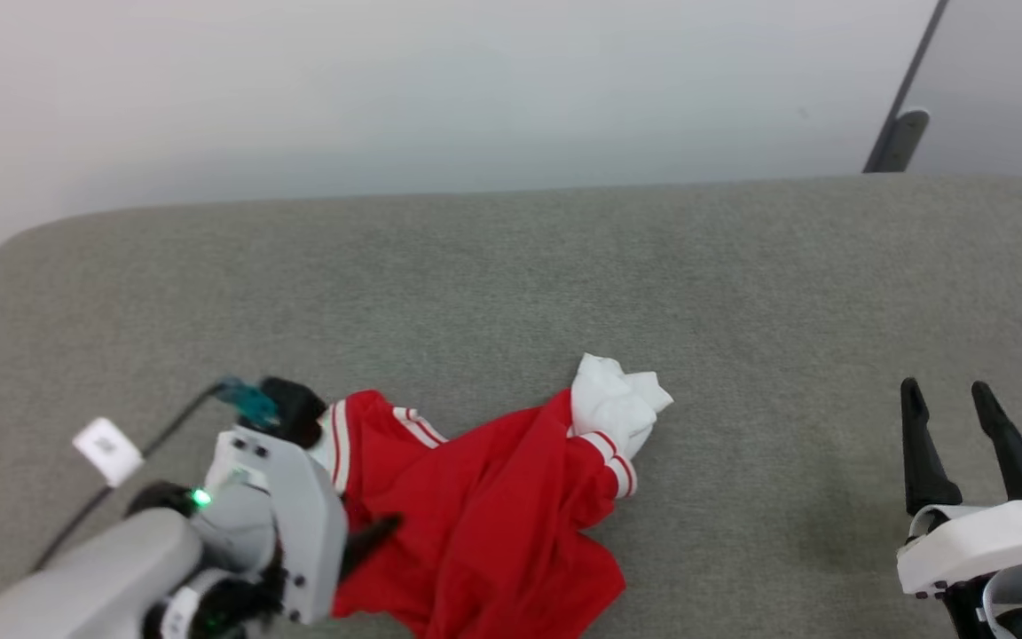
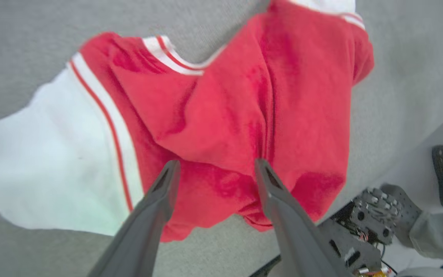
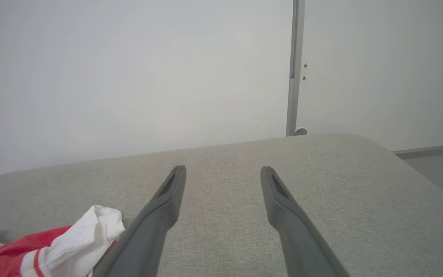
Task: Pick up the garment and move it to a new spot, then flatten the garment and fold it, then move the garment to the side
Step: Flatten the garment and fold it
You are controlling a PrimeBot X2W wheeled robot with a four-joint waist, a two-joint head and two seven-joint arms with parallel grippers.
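The grey padded surface (image 1: 564, 266) is viewed from above by the head camera, angled forward and down toward a pale wall (image 1: 475, 89); the garment (image 2: 244, 115) is seen at close range from the left wrist, looking steeply down; the right wrist view is directed low and nearly level across the surface toward the wall; the garment is shared by all three views.

No legible text anywhere. The garment (image 1: 484, 524) lay crumpled, with plain red cloth, white sleeves and striped trim facing up, no lettering or number on show. The white tag (image 1: 107, 450) on the black cable (image 1: 165, 430) carried a small dark mark, too blurred to read.
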